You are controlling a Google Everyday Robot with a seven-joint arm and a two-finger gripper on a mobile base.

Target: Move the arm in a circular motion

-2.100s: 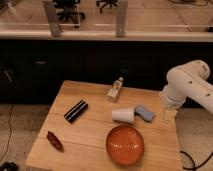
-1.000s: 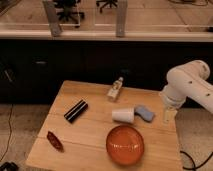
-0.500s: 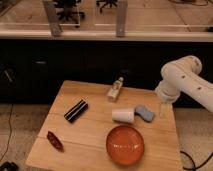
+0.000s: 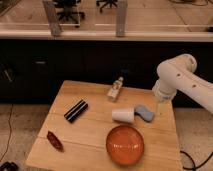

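The arm [image 4: 181,80] is a glossy white set of thick tube segments with a bulbous joint, reaching in from the right edge of the camera view. It bends downward over the right side of the wooden table [image 4: 90,135]. The gripper [image 4: 161,108] hangs pale and narrow below the wrist, just above the table's right edge. It is a little to the right of a blue object [image 4: 145,113] and touches nothing that I can see.
On the table lie a white cup on its side [image 4: 123,115], an orange bowl [image 4: 125,145], a black box [image 4: 76,110], a red packet [image 4: 55,141] and a small pale bottle [image 4: 116,91]. A dark counter front stands behind the table.
The arm has swung up and to the left from its lower position of one second ago, carrying the gripper nearer the blue object. The table objects have not moved.
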